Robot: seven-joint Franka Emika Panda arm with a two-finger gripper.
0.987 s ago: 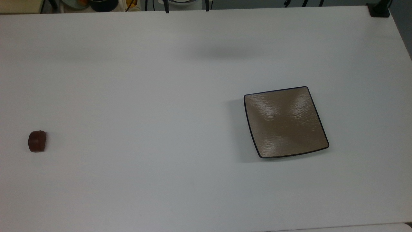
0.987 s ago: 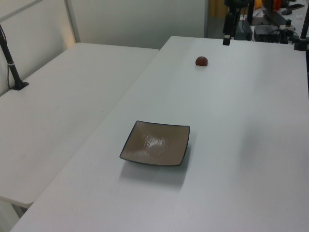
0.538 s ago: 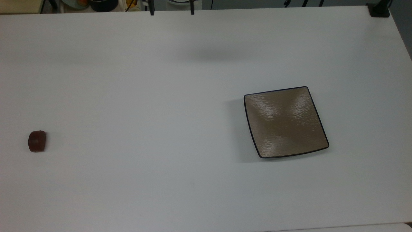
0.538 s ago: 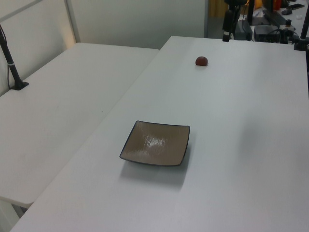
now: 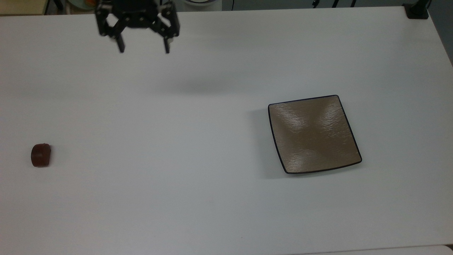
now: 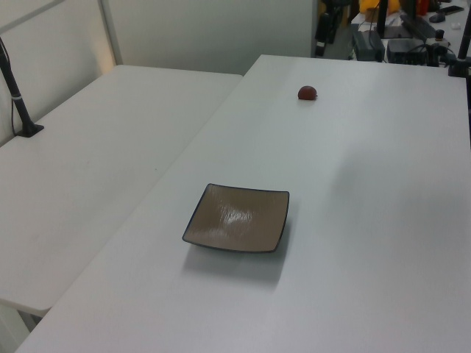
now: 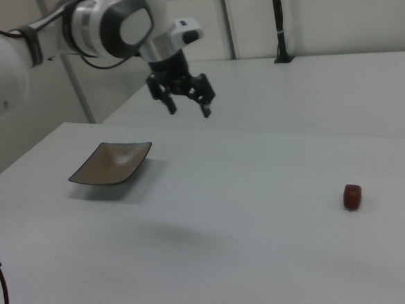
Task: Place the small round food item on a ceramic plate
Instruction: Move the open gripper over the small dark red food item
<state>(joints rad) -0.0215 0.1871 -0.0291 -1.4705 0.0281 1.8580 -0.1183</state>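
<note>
The small round food item (image 5: 41,155) is a dark reddish-brown chunk lying on the white table at the top view's far left; it also appears as the food item (image 6: 307,93) and the food item (image 7: 352,196). The ceramic plate (image 5: 314,134), square and tan-brown with a dark rim, sits bare at the top view's right, seen too as the plate (image 6: 237,218) and the plate (image 7: 111,163). My gripper (image 5: 143,48) hangs open and empty high above the table near its far edge, well apart from both; in the right view the gripper (image 7: 188,111) points down.
The white table (image 5: 198,184) carries just these two things. A second white table (image 6: 88,169) adjoins it at the left view's left, with a black post (image 6: 18,95) on it. Clutter (image 5: 106,4) lies beyond the far edge. A black clamp (image 5: 417,10) sits at the top view's right corner.
My gripper has swung toward the top view's left and come further into the top view, fingers still spread. The food item and plate have stayed put.
</note>
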